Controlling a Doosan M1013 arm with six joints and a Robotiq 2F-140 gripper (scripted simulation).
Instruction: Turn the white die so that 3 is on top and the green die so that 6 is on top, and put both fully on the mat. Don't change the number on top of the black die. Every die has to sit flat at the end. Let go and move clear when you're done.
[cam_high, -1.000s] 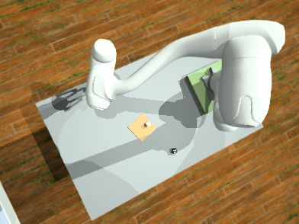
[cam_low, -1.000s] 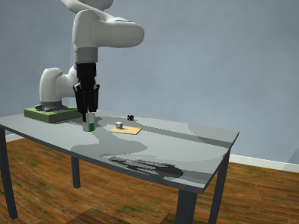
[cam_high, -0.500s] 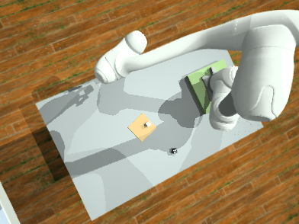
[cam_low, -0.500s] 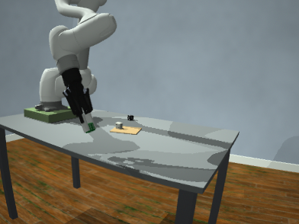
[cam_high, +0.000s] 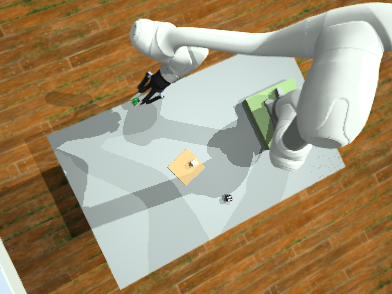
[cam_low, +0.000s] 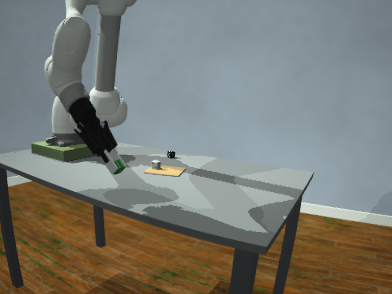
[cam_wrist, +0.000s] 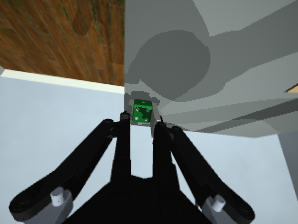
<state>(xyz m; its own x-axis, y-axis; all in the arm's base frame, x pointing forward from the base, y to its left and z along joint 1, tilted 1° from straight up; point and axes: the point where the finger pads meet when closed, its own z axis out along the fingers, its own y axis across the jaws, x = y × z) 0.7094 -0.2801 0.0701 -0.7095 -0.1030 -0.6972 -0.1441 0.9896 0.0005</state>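
1. Left of centre in the exterior view, the tilted gripper (cam_high: 142, 101) (cam_low: 113, 164) (cam_wrist: 142, 108) grasps the green die (cam_high: 135, 101) (cam_low: 118, 167) (cam_wrist: 142, 111) between its fingertips; that die appears toward the upper left of the top view and at the middle of the wrist view.
2. Near the centre of the top view, the white die (cam_high: 193, 163) (cam_low: 156, 164) rests on the tan mat (cam_high: 183, 173) (cam_low: 168, 172).
3. Below and right of that mat in the top view, the black die (cam_high: 228, 198) (cam_low: 171, 154) sits on the grey table (cam_high: 131, 260) (cam_low: 220, 220), apart from the mat.
4. Numbers on the dice's tops are too small to read in the top view.

Claw (cam_high: 139, 100) (cam_low: 116, 165) (cam_wrist: 142, 108) now tilted further over.
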